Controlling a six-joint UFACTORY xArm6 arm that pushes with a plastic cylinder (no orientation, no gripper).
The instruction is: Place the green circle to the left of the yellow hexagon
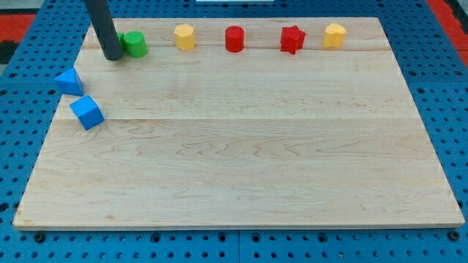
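Note:
The green circle (135, 44) sits near the board's top left, in a row of blocks along the view's top. The yellow hexagon (184, 36) is to its right, with a gap between them. My tip (113, 56) rests on the board just left of the green circle, touching or almost touching it. A sliver of green shows behind the rod, on the circle's left side.
A red cylinder (234, 39), a red star (292, 39) and a second yellow block (335, 35) continue the top row to the right. A blue triangle (69, 81) and a blue cube (87, 112) lie at the wooden board's (241, 161) left edge.

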